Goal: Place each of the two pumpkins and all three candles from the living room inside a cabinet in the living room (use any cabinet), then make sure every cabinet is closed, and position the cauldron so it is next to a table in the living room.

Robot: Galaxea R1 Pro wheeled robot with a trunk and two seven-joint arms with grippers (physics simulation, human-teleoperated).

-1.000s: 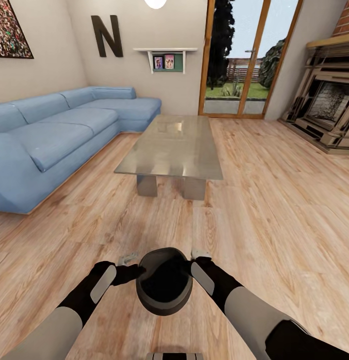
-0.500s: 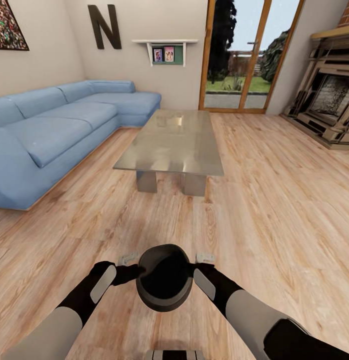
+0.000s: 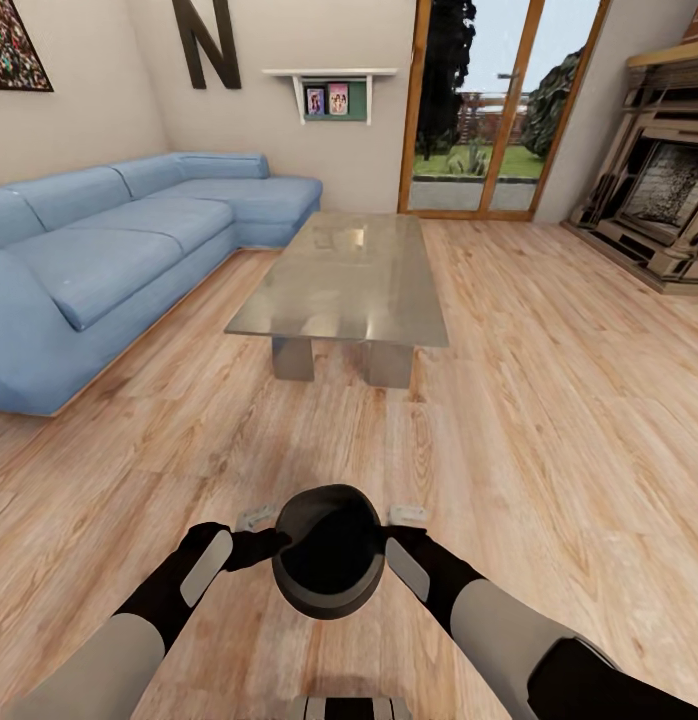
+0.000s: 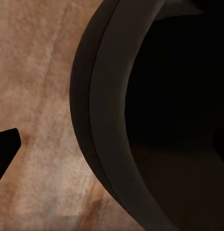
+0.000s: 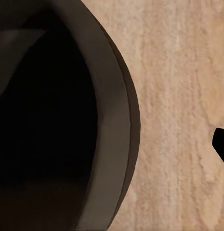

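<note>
The black cauldron (image 3: 329,560) stands in front of me, on the plank floor, its wide mouth facing up. My left gripper (image 3: 272,541) is at its left rim and my right gripper (image 3: 384,538) is at its right rim, both open. The cauldron's thick rim (image 4: 107,120) curves across the left wrist view, with one dark fingertip (image 4: 3,149) outside it. In the right wrist view the cauldron rim (image 5: 119,144) shows the same way, with a fingertip (image 5: 221,142) at the edge. The glass-topped table (image 3: 339,290) stands ahead, its near end well beyond the cauldron.
A blue corner sofa (image 3: 99,260) runs along the left wall. The fireplace (image 3: 659,200) sits at the far right, and a glass patio door (image 3: 479,110) is behind the table. A small wall shelf (image 3: 329,95) hangs at the back. Open wood floor lies between me and the table.
The whole view has shifted: the table and sofa have come slightly higher in the picture, so the camera has tilted down. The cauldron stays between both open grippers.
</note>
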